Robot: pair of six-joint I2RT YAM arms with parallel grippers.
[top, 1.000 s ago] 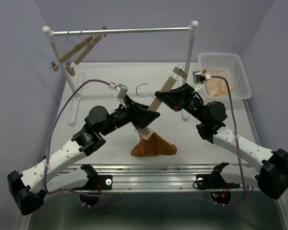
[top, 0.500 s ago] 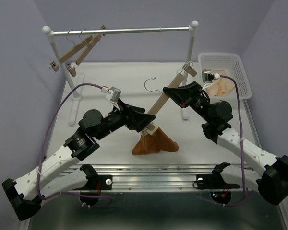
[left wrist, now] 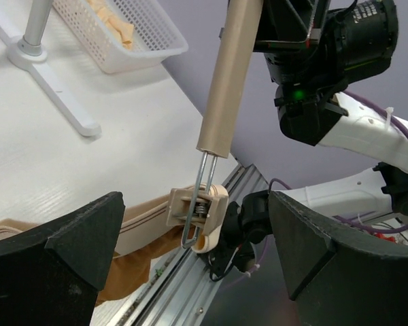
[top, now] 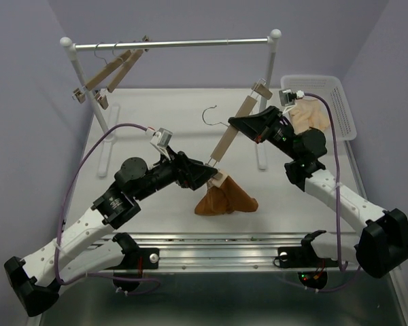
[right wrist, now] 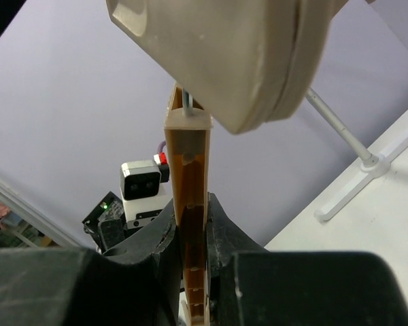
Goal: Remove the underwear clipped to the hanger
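White table (top: pixel 149 115) below; the hanger (top: pixel 231 132) slants from the right gripper (top: pixel 239 123), clamped on its bar, down to the lower clip (left wrist: pixel 197 209), where the underwear (top: pixel 226 202) droops. The left gripper (top: pixel 212 178) is nearer, its fingers wide apart, flanking that clip; squeezing it looks like the next move.

We see pale lavender walls (top: pixel 211 20) closing in a white table (top: pixel 156 112) on its far, left and right sides. A white-posted rack (top: pixel 190 44) with a metal rail stands at the far edge, bare wooden hangers (top: pixel 112 68) hooked at its left end. A white mesh basket (top: pixel 343 112) sits far right. The light is soft and even.
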